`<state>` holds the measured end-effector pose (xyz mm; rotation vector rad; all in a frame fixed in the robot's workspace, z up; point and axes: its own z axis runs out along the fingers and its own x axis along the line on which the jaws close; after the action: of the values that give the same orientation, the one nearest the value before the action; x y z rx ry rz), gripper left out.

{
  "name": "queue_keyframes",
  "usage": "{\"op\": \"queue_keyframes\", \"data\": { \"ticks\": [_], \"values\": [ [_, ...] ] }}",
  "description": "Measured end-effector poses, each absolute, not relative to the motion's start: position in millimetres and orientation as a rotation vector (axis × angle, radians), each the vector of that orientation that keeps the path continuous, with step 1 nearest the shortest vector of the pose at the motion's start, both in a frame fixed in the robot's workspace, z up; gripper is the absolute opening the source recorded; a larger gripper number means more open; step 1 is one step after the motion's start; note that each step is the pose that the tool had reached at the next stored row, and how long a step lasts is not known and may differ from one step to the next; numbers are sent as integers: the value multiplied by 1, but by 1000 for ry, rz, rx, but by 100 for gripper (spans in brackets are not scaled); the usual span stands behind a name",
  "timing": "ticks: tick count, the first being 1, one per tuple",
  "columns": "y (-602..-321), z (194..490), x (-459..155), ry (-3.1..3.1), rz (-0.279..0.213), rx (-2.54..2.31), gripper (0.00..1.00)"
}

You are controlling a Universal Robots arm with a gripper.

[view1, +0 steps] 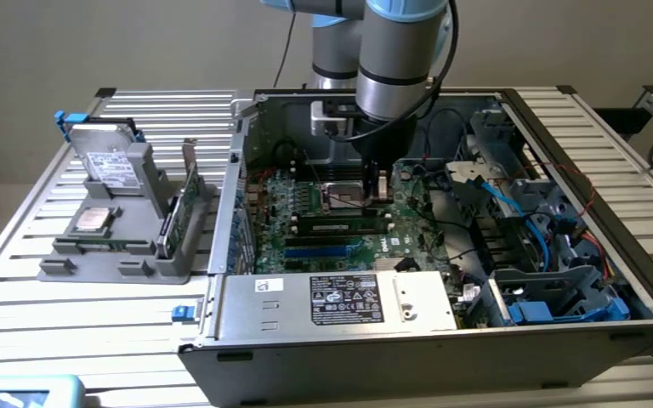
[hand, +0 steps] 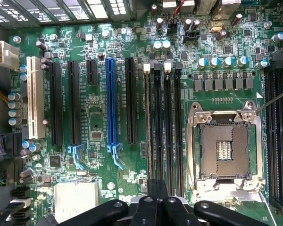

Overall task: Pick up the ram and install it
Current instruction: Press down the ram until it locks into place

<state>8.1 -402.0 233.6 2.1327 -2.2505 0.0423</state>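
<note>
**A:** Is any writing showing?

**B:** The power supply [view1: 338, 299] is carrying a white label, but its print is too small to read. The same goes for the hard drive [view1: 116, 166].

**A:** What is sitting where?

**B:** The grey stand [view1: 99, 255] is holding the hard drive and the expansion card [view1: 179, 212]. The case [view1: 417, 348] is housing the motherboard [hand: 99, 117]. The ram [view1: 332, 228] is lying along a black slot there. The gripper [view1: 377, 187] is hanging clenched nearby, beside the CPU socket [hand: 225, 146].

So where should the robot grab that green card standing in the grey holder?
Probably its top edge, coming straight down: the green card stands upright on edge in the grey holder, its lower edge tucked inside.
</note>
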Motion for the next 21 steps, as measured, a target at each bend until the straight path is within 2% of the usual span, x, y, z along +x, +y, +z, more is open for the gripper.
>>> {"op": "queue_keyframes", "data": {
  "ticks": [21],
  "values": [
    [-402, 231, 6, -2224, 61, 2164, 11]
  ]
}}
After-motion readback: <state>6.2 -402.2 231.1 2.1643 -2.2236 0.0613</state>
